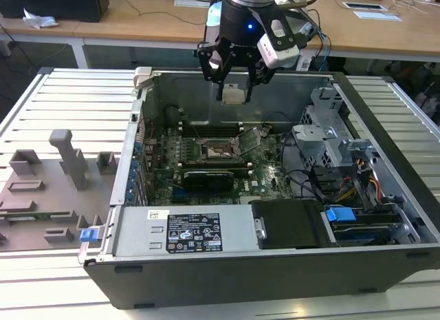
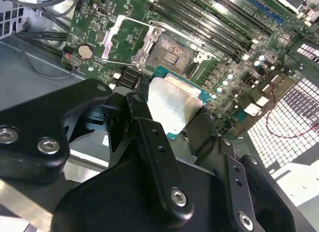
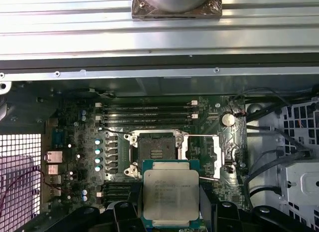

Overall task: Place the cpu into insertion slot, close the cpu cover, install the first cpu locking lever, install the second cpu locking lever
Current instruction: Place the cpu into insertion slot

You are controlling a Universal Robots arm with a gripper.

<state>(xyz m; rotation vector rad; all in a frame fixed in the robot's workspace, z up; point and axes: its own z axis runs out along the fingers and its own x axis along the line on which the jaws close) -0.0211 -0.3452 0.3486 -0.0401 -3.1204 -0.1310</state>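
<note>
Power supply label [image 1: 194, 232]: print illegible.

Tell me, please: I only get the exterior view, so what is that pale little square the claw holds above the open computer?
Observer: In both wrist views it is the cpu, its dull silver metal top facing the camera, clamped in the gripper.
Operator: Is there a free place for it on the board?
Observer: In the first wrist view the insertion slot shows a bare dark centre, with the cpu cover swung open beside it.
</note>
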